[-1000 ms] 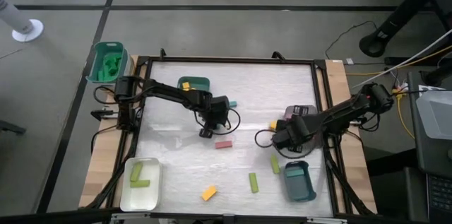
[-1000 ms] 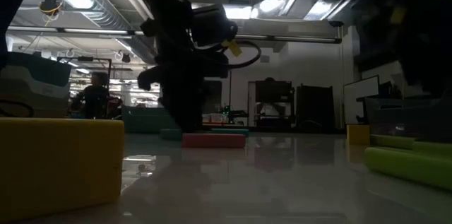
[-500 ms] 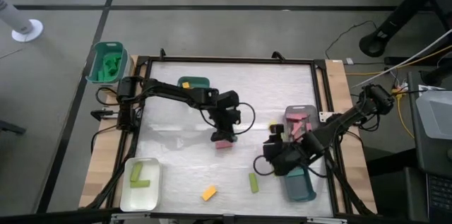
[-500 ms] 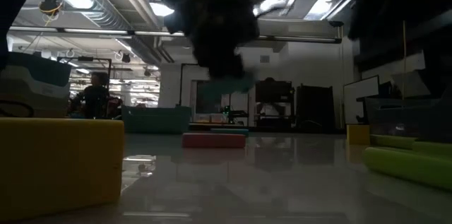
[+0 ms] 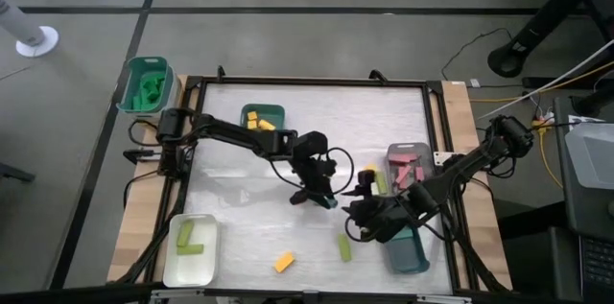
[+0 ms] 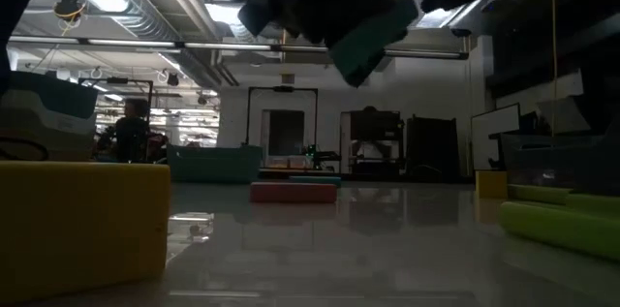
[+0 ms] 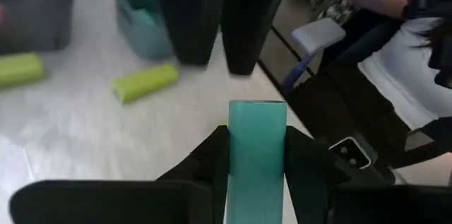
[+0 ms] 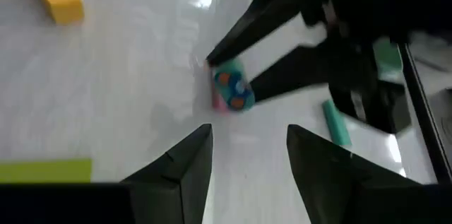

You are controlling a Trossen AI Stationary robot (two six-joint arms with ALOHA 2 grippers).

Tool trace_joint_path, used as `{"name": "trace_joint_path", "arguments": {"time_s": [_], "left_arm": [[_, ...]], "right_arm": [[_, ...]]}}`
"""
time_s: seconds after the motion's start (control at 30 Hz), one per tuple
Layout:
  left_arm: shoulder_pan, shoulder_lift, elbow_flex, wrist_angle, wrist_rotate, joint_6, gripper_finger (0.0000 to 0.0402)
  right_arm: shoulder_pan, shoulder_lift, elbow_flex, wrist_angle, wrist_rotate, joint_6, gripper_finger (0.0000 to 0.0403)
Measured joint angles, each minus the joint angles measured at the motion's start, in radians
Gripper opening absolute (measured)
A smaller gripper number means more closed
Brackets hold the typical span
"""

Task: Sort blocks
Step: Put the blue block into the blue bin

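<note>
Centrally over the pale white surface (image 5: 240, 165), the left gripper (image 5: 319, 195) has its dark fingers (image 7: 311, 174) clamped on a teal rectangular block (image 7: 256, 155), which in the low view hangs tilted, lifted off the surface, and in the right wrist view shows end-on just above a pink rectangular block (image 6: 293, 192) lying flat near the middle. The right gripper (image 5: 363, 220) hovers just beside it, toward the teal rounded tray (image 5: 407, 249) at the right edge, its fingers (image 8: 185, 164) spread apart around nothing. Beyond that tray sits a grey rounded tray (image 5: 395, 153) holding pink bars. A lime green bar (image 5: 343, 247) lies on the surface near the right gripper, and a yellow-orange block (image 5: 283, 263) lies nearer the front edge. At the front left corner a white rounded tray (image 5: 173, 266) holds two lime green pieces, while a dark teal tray (image 5: 274, 111) at the far side holds yellow-orange cubes. Another teal bar (image 8: 337, 123) lies on the surface farther off in the right wrist view. Off the surface's far left corner stands a green tub (image 5: 128, 84) with bright green pieces
</note>
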Motion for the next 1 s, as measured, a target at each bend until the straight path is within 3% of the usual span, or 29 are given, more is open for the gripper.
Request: {"name": "trace_joint_path", "arguments": {"time_s": [0.33,1.0], "left_arm": [[-0.025,-0.002,0.001,0.059,-0.001,-0.002,0.0097],[-0.047,-0.002,0.001,0.158,-0.001,0.003,0.0098]], "right_arm": [[0.0,0.0,-0.008,0.113,-0.024,-0.157,0.0184],[-0.006,0.001,-0.008,0.161,-0.056,-0.21,0.0184]]}}
